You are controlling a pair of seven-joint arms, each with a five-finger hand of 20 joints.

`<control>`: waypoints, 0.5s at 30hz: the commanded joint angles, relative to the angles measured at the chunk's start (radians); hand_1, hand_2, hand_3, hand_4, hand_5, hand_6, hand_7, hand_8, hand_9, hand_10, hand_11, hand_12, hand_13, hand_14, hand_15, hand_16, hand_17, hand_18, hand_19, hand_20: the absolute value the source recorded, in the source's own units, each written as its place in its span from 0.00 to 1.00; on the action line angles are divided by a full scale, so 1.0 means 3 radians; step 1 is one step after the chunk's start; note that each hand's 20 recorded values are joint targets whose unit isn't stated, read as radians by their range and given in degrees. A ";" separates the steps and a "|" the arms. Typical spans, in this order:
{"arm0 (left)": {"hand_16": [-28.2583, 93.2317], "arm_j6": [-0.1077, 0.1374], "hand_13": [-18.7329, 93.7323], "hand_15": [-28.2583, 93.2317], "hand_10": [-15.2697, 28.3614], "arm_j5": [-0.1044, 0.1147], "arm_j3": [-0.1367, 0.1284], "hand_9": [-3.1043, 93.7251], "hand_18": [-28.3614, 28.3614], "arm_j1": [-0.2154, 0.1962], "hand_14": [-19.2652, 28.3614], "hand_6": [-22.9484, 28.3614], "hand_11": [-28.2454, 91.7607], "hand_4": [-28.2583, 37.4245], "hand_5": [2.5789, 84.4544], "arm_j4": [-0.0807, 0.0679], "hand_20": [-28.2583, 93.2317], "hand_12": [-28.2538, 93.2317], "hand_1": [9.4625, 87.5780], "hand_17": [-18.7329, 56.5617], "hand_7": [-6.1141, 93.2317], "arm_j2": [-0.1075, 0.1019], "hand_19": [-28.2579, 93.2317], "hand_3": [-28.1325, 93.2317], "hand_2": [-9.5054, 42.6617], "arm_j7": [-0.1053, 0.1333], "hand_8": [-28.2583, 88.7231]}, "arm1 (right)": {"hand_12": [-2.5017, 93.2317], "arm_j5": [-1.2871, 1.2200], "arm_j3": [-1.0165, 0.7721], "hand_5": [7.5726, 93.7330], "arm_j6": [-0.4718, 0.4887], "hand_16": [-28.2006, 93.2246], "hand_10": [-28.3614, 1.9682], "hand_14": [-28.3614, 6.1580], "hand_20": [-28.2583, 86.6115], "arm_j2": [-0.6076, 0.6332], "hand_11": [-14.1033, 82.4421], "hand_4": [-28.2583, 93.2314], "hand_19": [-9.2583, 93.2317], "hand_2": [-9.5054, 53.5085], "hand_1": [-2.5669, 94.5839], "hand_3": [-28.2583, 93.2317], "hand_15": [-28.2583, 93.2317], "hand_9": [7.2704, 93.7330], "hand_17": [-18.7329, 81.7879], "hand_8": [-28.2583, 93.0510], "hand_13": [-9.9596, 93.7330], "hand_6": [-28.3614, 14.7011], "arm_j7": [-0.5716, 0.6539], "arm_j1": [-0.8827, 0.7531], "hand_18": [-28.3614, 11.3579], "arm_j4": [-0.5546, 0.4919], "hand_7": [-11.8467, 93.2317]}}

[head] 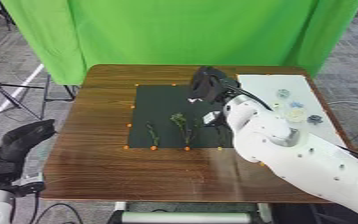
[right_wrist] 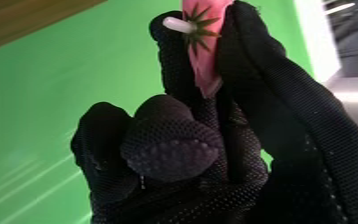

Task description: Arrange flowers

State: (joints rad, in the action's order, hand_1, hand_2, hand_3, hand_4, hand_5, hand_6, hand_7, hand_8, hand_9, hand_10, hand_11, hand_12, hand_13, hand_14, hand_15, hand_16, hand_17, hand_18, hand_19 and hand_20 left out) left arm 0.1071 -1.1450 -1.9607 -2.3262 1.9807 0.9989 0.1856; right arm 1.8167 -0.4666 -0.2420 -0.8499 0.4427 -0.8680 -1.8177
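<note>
My right hand is above the upper right part of the dark mat. A small pale pink bit shows just below its fingers. In the right wrist view, a pink flower head with green sepals and a short white stub is pinched between the fingertips of my right hand. Green stems lie on the mat: one thin, another leafier. My left hand stays off the table's left edge, its fingers loosely extended.
On the right, a white sheet bears several flower heads, among them a cream one and a grey-blue one. Orange dots edge the mat. A green curtain hangs behind the brown table. My right forearm crosses the sheet.
</note>
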 commanded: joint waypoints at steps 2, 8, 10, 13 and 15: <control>0.23 -0.0126 0.46 0.41 0.71 -0.0099 0.0118 0.46 0.77 0.0074 0.81 0.56 0.40 0.19 0.51 -0.0037 0.37 0.32 0.24 0.32 0.20 -0.0072 0.35 0.72 0.09 -0.0044 0.19 | 0.37 -0.0104 0.0392 0.83 0.0166 0.50 0.56 0.76 0.77 -0.0795 0.18 0.11 1.00 0.00 0.68 0.70 0.75 0.93 0.78 0.31 0.95 0.67 -0.0173 0.0312 0.35 0.0166 0.31; 0.22 -0.0253 0.46 0.42 0.72 -0.0184 0.0195 0.45 0.78 0.0191 0.81 0.57 0.40 0.23 0.52 -0.0062 0.37 0.32 0.24 0.31 0.19 -0.0119 0.36 0.68 0.10 -0.0078 0.19 | 0.36 -0.0092 0.0587 0.84 0.0203 0.50 0.54 0.75 0.78 -0.1021 0.18 0.11 1.00 0.00 0.69 0.69 0.76 0.92 0.78 0.29 0.95 0.66 -0.0252 0.0370 0.35 0.0331 0.30; 0.22 -0.0271 0.46 0.42 0.72 -0.0188 0.0215 0.45 0.78 0.0227 0.82 0.57 0.41 0.23 0.52 -0.0070 0.37 0.32 0.25 0.31 0.19 -0.0131 0.36 0.67 0.11 -0.0077 0.19 | 0.35 -0.0077 0.0648 0.84 0.0227 0.50 0.53 0.75 0.78 -0.1063 0.18 0.11 1.00 0.00 0.70 0.69 0.76 0.92 0.78 0.29 0.95 0.66 -0.0244 0.0376 0.35 0.0364 0.30; 0.22 -0.0308 0.46 0.43 0.73 -0.0189 0.0259 0.45 0.78 0.0303 0.82 0.58 0.41 0.26 0.52 -0.0097 0.37 0.32 0.26 0.31 0.19 -0.0152 0.36 0.65 0.13 -0.0079 0.19 | 0.35 -0.0016 0.0747 0.84 0.0226 0.50 0.53 0.75 0.78 -0.1086 0.17 0.11 1.00 0.00 0.70 0.69 0.76 0.92 0.78 0.29 0.95 0.66 -0.0260 0.0375 0.36 0.0425 0.30; 0.22 -0.0325 0.46 0.43 0.73 -0.0188 0.0286 0.45 0.78 0.0346 0.82 0.58 0.41 0.27 0.52 -0.0112 0.37 0.32 0.27 0.31 0.19 -0.0164 0.36 0.64 0.13 -0.0084 0.19 | 0.34 -0.0004 0.0767 0.84 0.0236 0.49 0.53 0.75 0.78 -0.1108 0.17 0.11 1.00 0.00 0.70 0.69 0.76 0.91 0.78 0.28 0.95 0.66 -0.0297 0.0361 0.36 0.0494 0.30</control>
State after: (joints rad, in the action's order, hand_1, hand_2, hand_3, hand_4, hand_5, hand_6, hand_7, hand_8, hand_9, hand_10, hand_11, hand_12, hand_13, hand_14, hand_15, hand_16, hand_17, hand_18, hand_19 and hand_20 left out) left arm 0.0350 -1.1991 -1.8947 -2.2603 1.9566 0.9633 0.1694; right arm 1.7910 -0.2753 -0.1854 -1.1557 0.3776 -0.7578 -1.7064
